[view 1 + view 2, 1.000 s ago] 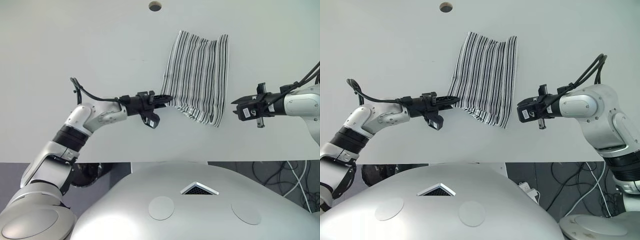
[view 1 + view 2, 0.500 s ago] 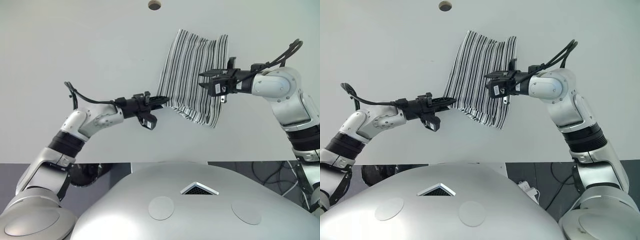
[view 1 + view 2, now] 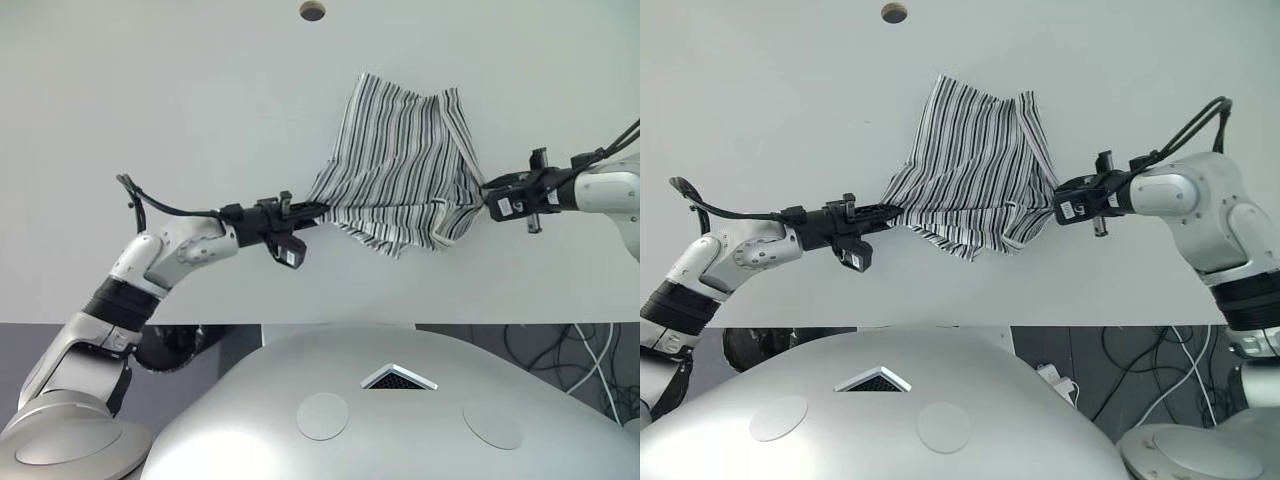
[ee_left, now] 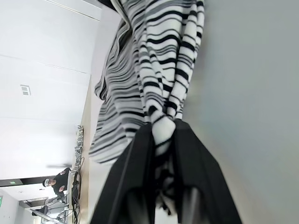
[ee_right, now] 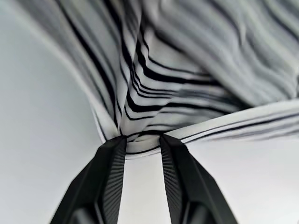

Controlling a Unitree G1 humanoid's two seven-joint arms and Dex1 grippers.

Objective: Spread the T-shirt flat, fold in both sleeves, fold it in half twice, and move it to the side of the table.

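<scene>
The black-and-white striped T-shirt (image 3: 395,165) is stretched and bunched over the middle of the white table (image 3: 150,90). My left gripper (image 3: 313,209) is shut on the shirt's near left edge; the left wrist view has striped cloth (image 4: 159,74) pinched between the black fingers (image 4: 135,172). On the shirt's right side, my right gripper (image 3: 487,192) is shut on a fold of cloth, and the right wrist view has the striped fabric (image 5: 187,70) caught between its fingers (image 5: 112,177). The cloth hangs taut between the two grippers.
A small round hole (image 3: 312,11) is in the table at the far side. The table's near edge (image 3: 200,322) runs just in front of the arms. Cables (image 3: 590,370) lie on the floor at the right.
The right gripper closed on the shirt's right side and pulled it outward to the right. The left gripper drew its edge slightly left. The flat rectangle is now stretched and bunched.
</scene>
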